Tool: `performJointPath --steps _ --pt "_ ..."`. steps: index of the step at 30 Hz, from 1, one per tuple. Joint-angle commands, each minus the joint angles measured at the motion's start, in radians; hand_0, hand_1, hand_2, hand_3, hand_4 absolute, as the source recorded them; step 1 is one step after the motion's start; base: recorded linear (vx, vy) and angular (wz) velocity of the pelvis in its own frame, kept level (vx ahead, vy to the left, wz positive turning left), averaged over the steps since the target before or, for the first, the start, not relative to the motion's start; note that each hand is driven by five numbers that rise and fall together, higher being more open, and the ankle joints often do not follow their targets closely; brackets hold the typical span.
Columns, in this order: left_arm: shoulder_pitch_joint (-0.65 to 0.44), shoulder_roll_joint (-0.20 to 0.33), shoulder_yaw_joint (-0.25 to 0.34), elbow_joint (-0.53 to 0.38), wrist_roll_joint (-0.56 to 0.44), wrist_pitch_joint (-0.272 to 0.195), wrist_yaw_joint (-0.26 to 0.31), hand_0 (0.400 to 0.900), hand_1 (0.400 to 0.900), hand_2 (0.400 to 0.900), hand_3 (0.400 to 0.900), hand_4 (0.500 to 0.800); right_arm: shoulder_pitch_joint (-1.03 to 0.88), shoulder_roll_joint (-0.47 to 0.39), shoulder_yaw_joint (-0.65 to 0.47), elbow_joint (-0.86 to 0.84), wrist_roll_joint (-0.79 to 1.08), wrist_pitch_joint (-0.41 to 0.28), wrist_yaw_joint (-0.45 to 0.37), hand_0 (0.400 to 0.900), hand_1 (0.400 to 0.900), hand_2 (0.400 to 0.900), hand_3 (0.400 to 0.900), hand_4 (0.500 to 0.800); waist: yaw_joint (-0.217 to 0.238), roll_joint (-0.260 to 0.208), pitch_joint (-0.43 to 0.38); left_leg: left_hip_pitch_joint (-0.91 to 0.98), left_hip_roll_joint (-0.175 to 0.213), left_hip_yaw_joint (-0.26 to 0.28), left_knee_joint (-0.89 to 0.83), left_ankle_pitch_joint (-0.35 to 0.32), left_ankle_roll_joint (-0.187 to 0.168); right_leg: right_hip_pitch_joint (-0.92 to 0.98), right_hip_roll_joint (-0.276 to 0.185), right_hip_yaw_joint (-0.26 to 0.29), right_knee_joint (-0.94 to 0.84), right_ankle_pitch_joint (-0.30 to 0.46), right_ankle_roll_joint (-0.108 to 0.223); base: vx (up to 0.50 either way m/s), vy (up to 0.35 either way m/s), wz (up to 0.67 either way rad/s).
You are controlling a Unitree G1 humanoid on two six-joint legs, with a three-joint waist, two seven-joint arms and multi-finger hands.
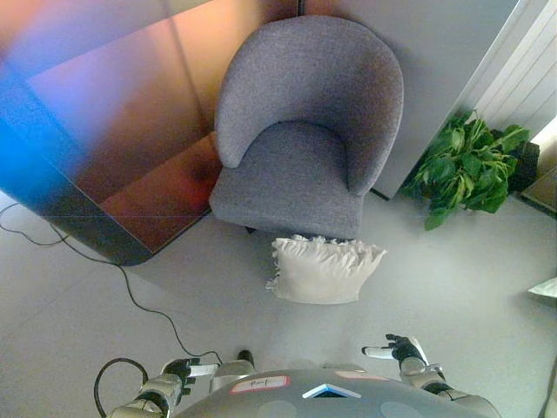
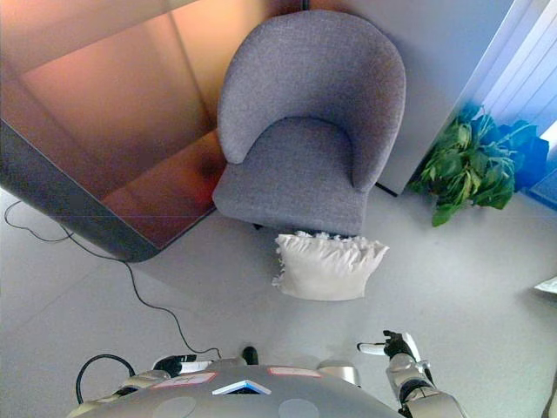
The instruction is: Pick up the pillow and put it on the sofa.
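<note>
We see the pillow (image 1: 324, 271), white with a frilled edge, lying on the pale floor (image 1: 452, 287) just in front of the sofa (image 1: 305, 131), a grey rounded armchair at twelve o'clock; its upper edge reaches the foot of the seat, though we cannot tell whether they touch. The seat itself is bare. At about two o'clock a green potted plant (image 1: 470, 167) stands beside the wall, well apart from the pillow. At ten o'clock a large dark reflective panel (image 1: 113, 131) leans in, its lower corner near the sofa's left side. A thin cable (image 1: 130, 292) runs across the floor from the panel's edge toward seven o'clock.

Our left hand (image 1: 178, 370) sits low at seven o'clock and our right hand (image 1: 396, 350) at five o'clock, both well short of the pillow and holding nothing. The right hand looks relaxed with a white-tipped finger stretched out leftward. The left hand's fingers appear loosely extended in the right eye view, though it is small there and we are not sure.

The left eye view shows more of the left hand; the right eye view shows less of it.
</note>
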Motion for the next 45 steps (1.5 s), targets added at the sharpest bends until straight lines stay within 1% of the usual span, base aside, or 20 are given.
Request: performJointPath --steps 1,3,5,7,10,13,15,18,23,24,27,32,35,36,37,38,40,42,44,45 --pt "-0.068 0.029 -0.004 0.054 -0.016 0.009 0.002 0.9 0.9 0.9 0.9 0.8 -0.075 -0.017 0.024 0.025 0.023 -0.023 -0.019 0.9 0.9 0.9 0.9 0.8 -0.011 0.008 0.034 0.021 -0.004 -0.032 0.092 -0.127 0.043 -0.125 0.065 0.051 0.119 -0.002 -0.018 0.05 -0.164 0.01" --pt "-0.066 0.028 0.004 0.047 -0.023 0.003 0.009 0.9 0.9 0.9 0.9 0.8 -0.076 -0.024 0.024 0.023 0.016 -0.021 -0.013 0.9 0.9 0.9 0.9 0.8 -0.019 -0.013 0.049 -0.023 0.026 -0.021 0.242 -0.131 0.031 -0.137 0.069 0.065 0.141 -0.008 -0.041 0.06 -0.201 -0.02" --pt "-0.062 0.026 0.013 0.036 -0.025 -0.005 0.011 0.9 0.9 0.9 0.9 0.8 -0.072 -0.036 0.029 0.012 -0.013 -0.017 -0.007 0.9 0.9 0.9 0.9 0.8 -0.013 -0.028 0.074 -0.129 0.059 -0.019 0.434 -0.054 0.029 -0.138 0.076 0.069 0.157 -0.011 -0.068 0.05 -0.196 -0.12" --pt "-0.058 0.023 0.013 0.026 -0.027 0.004 0.005 0.9 0.9 0.9 0.9 0.8 -0.071 -0.048 0.034 0.013 -0.008 -0.007 -0.014 0.9 0.9 0.9 0.9 0.8 0.001 -0.02 0.105 -0.214 0.07 -0.002 0.465 -0.012 0.025 -0.121 0.091 0.078 0.182 -0.03 -0.076 0.12 -0.083 -0.12" --pt "-0.046 0.017 0.014 0.035 -0.015 0.004 -0.002 0.9 0.9 0.9 0.9 0.8 -0.069 -0.059 0.009 0.027 -0.021 -0.029 -0.005 0.9 0.9 0.9 0.9 0.8 0.016 0.009 0.125 -0.236 0.07 0.066 0.316 0.052 -0.007 -0.067 0.107 0.038 0.173 -0.058 -0.063 0.27 0.031 0.01" --pt "-0.03 0.009 0.014 0.046 0.0 -0.001 -0.007 0.9 0.9 0.9 0.9 0.8 -0.054 -0.065 -0.003 0.024 -0.032 -0.043 0.001 0.9 0.9 0.9 0.9 0.8 0.042 0.037 0.122 -0.276 0.048 0.088 0.155 0.138 -0.035 0.005 0.126 0.022 0.156 -0.1 -0.054 0.33 0.063 -0.13" --pt "-0.021 0.002 0.014 0.05 0.002 -0.009 -0.004 0.9 0.9 0.9 0.9 0.8 -0.045 -0.065 -0.005 0.024 -0.032 -0.055 -0.001 0.9 0.9 0.9 0.9 0.8 0.056 0.044 0.11 -0.286 0.046 0.115 0.072 0.16 -0.041 0.052 0.128 0.018 0.146 -0.135 -0.047 0.41 0.093 -0.25" --pt "-0.013 -0.006 0.024 0.053 0.007 -0.016 0.01 0.9 0.9 0.9 0.9 0.8 -0.051 -0.057 -0.009 0.028 -0.037 -0.075 0.004 0.9 0.9 0.9 0.9 0.8 0.069 0.036 0.088 -0.263 0.034 0.114 0.045 0.102 -0.015 0.072 0.104 0.02 0.156 -0.156 -0.028 0.33 0.094 -0.28" --pt "-0.036 0.015 0.017 0.047 0.02 -0.029 0.017 0.9 0.9 0.9 0.9 0.8 -0.057 -0.041 -0.007 0.012 -0.026 -0.125 0.012 0.9 0.9 0.9 0.9 0.8 0.074 0.016 0.072 -0.285 0.021 0.084 0.164 0.022 0.016 0.068 0.055 0.015 0.186 -0.164 -0.013 0.31 0.104 -0.02" --pt "-0.046 0.02 0.013 0.04 0.022 -0.027 0.017 0.9 0.9 0.9 0.9 0.8 -0.066 -0.041 -0.002 0.001 -0.031 -0.131 0.013 0.9 0.9 0.9 0.9 0.8 0.081 0.013 0.071 -0.3 0.009 0.063 0.197 0.004 0.023 0.062 0.038 0.012 0.194 -0.16 -0.008 0.29 0.151 -0.06" --pt "-0.057 0.027 0.001 0.034 0.014 -0.033 0.021 0.9 0.9 0.9 0.9 0.8 -0.094 -0.049 0.013 -0.024 -0.021 -0.135 0.015 0.9 0.9 0.9 0.9 0.8 0.097 0.013 0.079 -0.362 0.006 0.038 0.302 -0.024 0.022 0.048 -0.001 -0.004 0.22 -0.168 -0.002 0.22 0.15 -0.07" --pt "-0.054 0.024 0.001 0.028 -0.008 -0.028 0.022 0.9 0.9 0.9 0.9 0.8 -0.128 -0.058 0.027 -0.047 -0.068 -0.131 -0.012 0.9 0.9 0.9 0.9 0.8 0.118 0.01 0.08 -0.395 0.007 0.054 0.368 -0.064 0.035 0.065 -0.059 -0.027 0.22 -0.153 0.026 0.21 0.184 -0.01" --pt "-0.044 0.036 0.011 0.036 0.021 -0.031 0.016 0.9 0.9 0.9 0.9 0.8 -0.127 -0.06 0.03 -0.051 -0.114 -0.094 -0.04 0.9 0.9 0.9 0.9 0.8 0.129 -0.005 0.069 -0.379 -0.019 0.061 0.353 -0.087 0.071 0.069 -0.084 -0.033 0.299 -0.083 0.055 0.2 0.139 0.14" --pt "-0.043 0.046 0.01 0.036 0.049 -0.028 0.011 0.9 0.9 0.9 0.9 0.8 -0.121 -0.06 0.029 -0.056 -0.157 -0.07 -0.053 0.9 0.9 0.9 0.9 0.8 0.13 -0.016 0.065 -0.361 -0.042 0.062 0.341 -0.098 0.088 0.043 -0.094 -0.033 0.366 -0.001 0.067 0.19 0.116 0.36" --pt "-0.045 0.06 0.007 0.035 0.072 -0.023 0.011 0.9 0.9 0.9 0.9 0.8 -0.122 -0.07 0.046 -0.061 -0.211 -0.044 -0.062 0.9 0.9 0.9 0.9 0.8 0.127 -0.01 0.065 -0.313 -0.051 0.058 0.312 -0.109 0.1 -0.064 -0.132 -0.047 0.49 0.084 0.063 0.2 0.114 0.38" --pt "-0.05 0.068 0.006 0.035 0.08 -0.019 0.014 0.9 0.9 0.9 0.9 0.8 -0.127 -0.077 0.062 -0.064 -0.266 -0.026 -0.064 0.9 0.9 0.9 0.9 0.8 0.125 -0.007 0.067 -0.289 -0.051 0.056 0.299 -0.114 0.104 -0.117 -0.151 -0.059 0.52 0.09 0.055 0.16 0.07 0.28" --pt "-0.075 0.089 -0.007 0.033 0.074 -0.014 0.013 0.9 0.9 0.9 0.9 0.8 -0.147 -0.091 0.113 -0.071 -0.314 0.008 -0.065 0.9 0.9 0.9 0.9 0.8 0.121 0.004 0.085 -0.251 -0.036 0.049 0.282 -0.112 0.1 -0.187 -0.159 -0.09 0.49 0.042 0.031 0.09 -0.079 0.25" --pt "-0.102 0.109 -0.018 0.022 0.074 -0.011 0.013 0.9 0.9 0.9 0.9 0.8 -0.173 -0.095 0.149 -0.08 -0.321 0.034 -0.068 0.9 0.9 0.9 0.9 0.8 0.119 0.007 0.106 -0.227 -0.029 0.041 0.282 -0.118 0.092 -0.23 -0.166 -0.103 0.413 0.04 0.022 -0.02 -0.239 0.31" --pt "-0.144 0.133 -0.03 0.011 0.053 -0.009 0.013 0.9 0.9 0.9 0.9 0.8 -0.217 -0.096 0.184 -0.08 -0.319 0.049 -0.096 0.9 0.9 0.9 0.9 0.8 0.112 0.004 0.139 -0.216 -0.01 0.05 0.275 -0.122 0.072 -0.303 -0.214 -0.104 0.295 0.159 0.05 -0.12 -0.342 0.33" --pt "-0.163 0.141 -0.037 0.007 0.035 -0.009 0.015 0.9 0.9 0.9 0.9 0.8 -0.243 -0.096 0.191 -0.08 -0.328 0.058 -0.11 0.9 0.9 0.9 0.9 0.8 0.105 -0.005 0.155 -0.218 -0.002 0.055 0.277 -0.134 0.061 -0.35 -0.25 -0.1 0.231 0.238 0.077 -0.15 -0.388 0.37"
